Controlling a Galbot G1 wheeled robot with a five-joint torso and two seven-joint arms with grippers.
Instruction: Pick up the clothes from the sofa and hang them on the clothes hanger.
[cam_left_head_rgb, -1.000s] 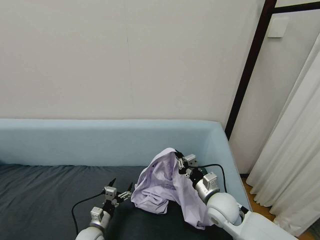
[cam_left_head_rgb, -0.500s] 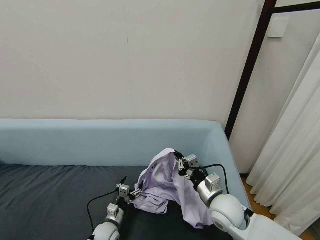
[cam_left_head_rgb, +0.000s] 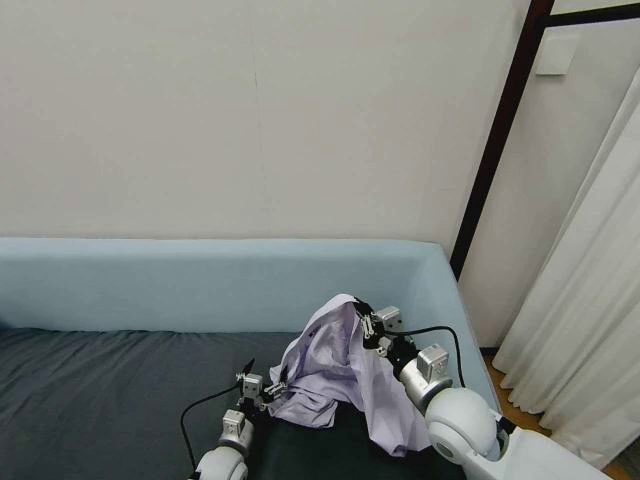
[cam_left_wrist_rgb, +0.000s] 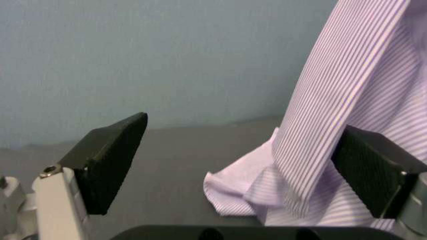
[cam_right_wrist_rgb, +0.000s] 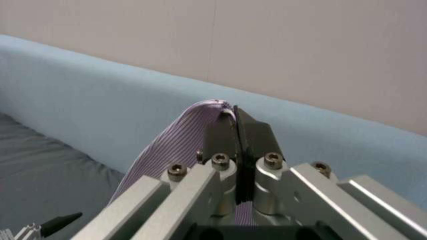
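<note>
My right hand pinches the top of the striped shirt, draped down onto the sofa seat. My left hand, fingers spread open, sits at its 8 o'clock, beside the hem.

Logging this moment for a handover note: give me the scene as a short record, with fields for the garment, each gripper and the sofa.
garment: purple striped shirt, bunched, its top lifted and its lower part resting on the seat
right gripper: shut on the shirt's top fold, holding it up
left gripper: open, low over the seat at the shirt's lower edge
sofa: light blue backrest, dark grey seat
</note>
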